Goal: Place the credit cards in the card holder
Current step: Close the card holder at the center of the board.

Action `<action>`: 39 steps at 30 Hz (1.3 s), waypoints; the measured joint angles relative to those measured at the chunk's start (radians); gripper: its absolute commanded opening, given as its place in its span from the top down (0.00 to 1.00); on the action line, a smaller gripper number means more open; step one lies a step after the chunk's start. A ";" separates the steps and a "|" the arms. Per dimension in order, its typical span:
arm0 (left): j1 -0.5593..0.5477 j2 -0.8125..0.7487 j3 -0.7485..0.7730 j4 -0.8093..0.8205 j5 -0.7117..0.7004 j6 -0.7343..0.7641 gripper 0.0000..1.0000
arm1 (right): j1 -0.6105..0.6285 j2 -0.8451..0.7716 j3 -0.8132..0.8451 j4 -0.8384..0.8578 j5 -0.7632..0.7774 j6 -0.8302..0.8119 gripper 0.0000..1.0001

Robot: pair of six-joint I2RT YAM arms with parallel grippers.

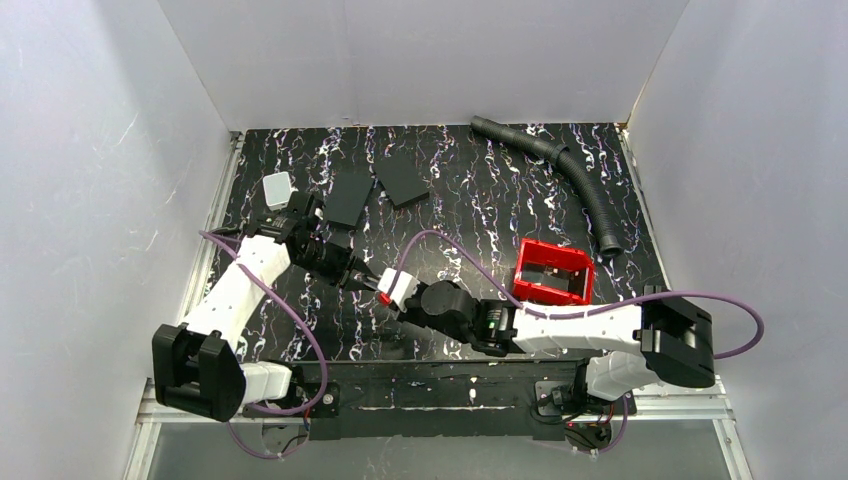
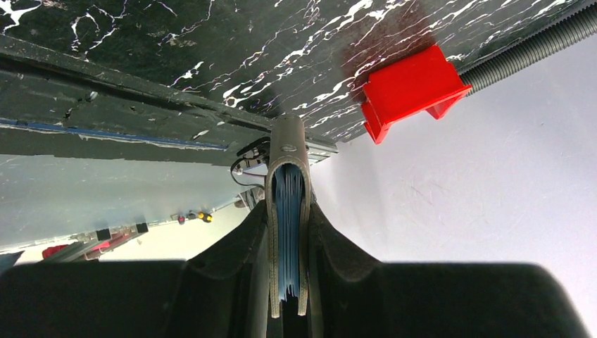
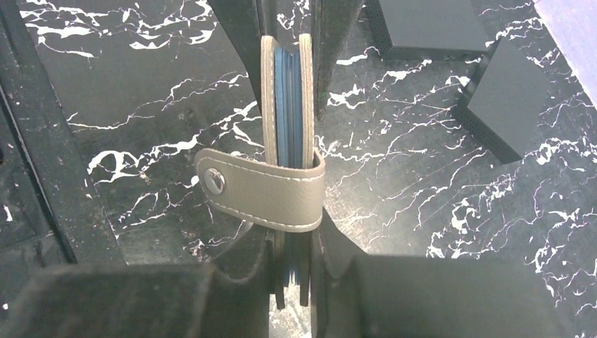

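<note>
So both arms have the card holder (image 3: 260,193) pinched between them, up off the black marbled counter (image 1: 470,210) near its front left of centre: the left end effector (image 2: 288,218) is clamped on one end and the right end effector (image 3: 292,243) looks squeezed onto the opposite end. The holder is folded shut and seen edge-on in both wrist views, its snap tab wrapped across the open edge, with the blue edges of its plastic sleeves (image 3: 288,91) stacked inside. The red tray (image 1: 553,272) sits well off to the right.
</note>
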 measured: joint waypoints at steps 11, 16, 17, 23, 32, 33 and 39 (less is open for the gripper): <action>0.009 -0.044 0.136 0.009 -0.125 0.201 0.02 | -0.254 -0.018 -0.093 0.064 -0.310 0.317 0.99; 0.016 -0.236 0.105 0.206 -0.144 0.377 0.02 | -0.457 -0.018 -0.122 0.155 -0.591 0.639 0.99; 0.016 -0.291 0.058 0.282 -0.121 0.390 0.02 | -0.489 -0.018 -0.130 0.198 -0.645 0.713 0.99; 0.016 -0.468 -0.190 0.646 0.030 0.324 0.07 | -0.610 -0.017 -0.135 0.445 -0.831 1.102 0.99; 0.017 -0.402 -0.250 0.916 0.129 0.183 0.25 | -0.623 0.100 -0.135 0.870 -0.890 1.538 0.99; 0.016 -0.393 -0.250 0.945 0.143 0.176 0.29 | -0.623 0.121 -0.135 0.912 -0.892 1.574 0.99; -0.019 -0.340 -0.241 1.044 0.174 0.146 0.45 | -0.614 0.170 -0.132 1.018 -0.891 1.693 0.99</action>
